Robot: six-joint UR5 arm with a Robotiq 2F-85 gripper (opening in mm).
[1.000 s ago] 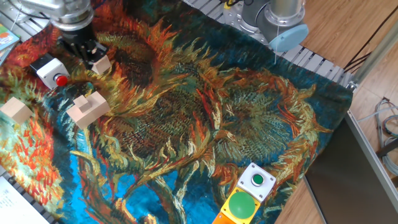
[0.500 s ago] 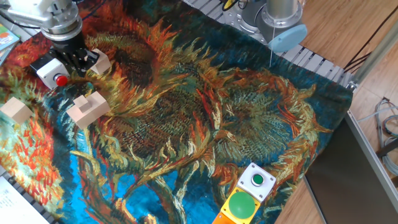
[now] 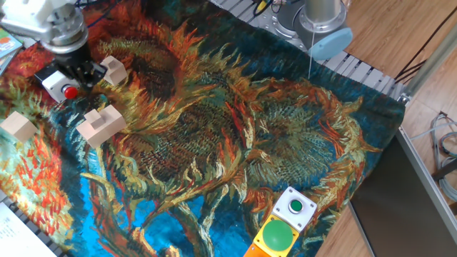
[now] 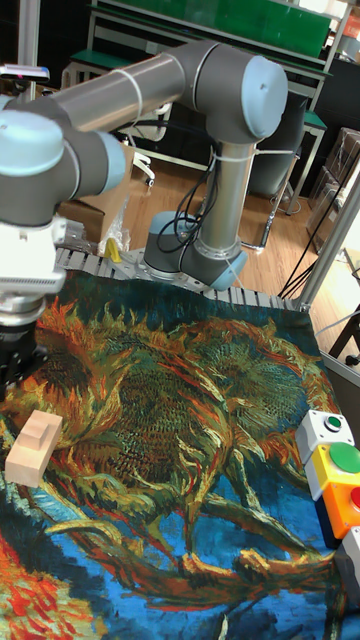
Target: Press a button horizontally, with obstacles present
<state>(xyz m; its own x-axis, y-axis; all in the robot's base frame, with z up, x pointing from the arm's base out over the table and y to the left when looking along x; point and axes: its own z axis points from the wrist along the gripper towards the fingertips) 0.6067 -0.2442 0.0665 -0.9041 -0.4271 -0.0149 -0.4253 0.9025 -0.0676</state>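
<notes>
The button (image 3: 70, 91) is small, red and round, on the front of a little white box (image 3: 54, 78) at the far left of the cloth. My gripper (image 3: 77, 73) hangs just above and right of it, dark fingertips close to the box's top edge; contact is unclear. One small wooden cube (image 3: 114, 70) sits immediately right of the gripper. The notched wooden block (image 3: 101, 124) lies in front of the button, and another cube (image 3: 19, 127) lies left of that. In the tall view, of these, only the gripper (image 4: 14, 362) at the left edge and the notched block (image 4: 33, 441) show.
A white box with a green button (image 3: 296, 207) and a large green dome on a yellow box (image 3: 278, 235) stand at the near right edge. The arm's base (image 3: 321, 21) is at the back. The painted sunflower cloth (image 3: 235, 135) covers the table.
My gripper has moved left and slightly down, from beside the small cube to just right of the white box with the red button. The blocks have not shifted.
</notes>
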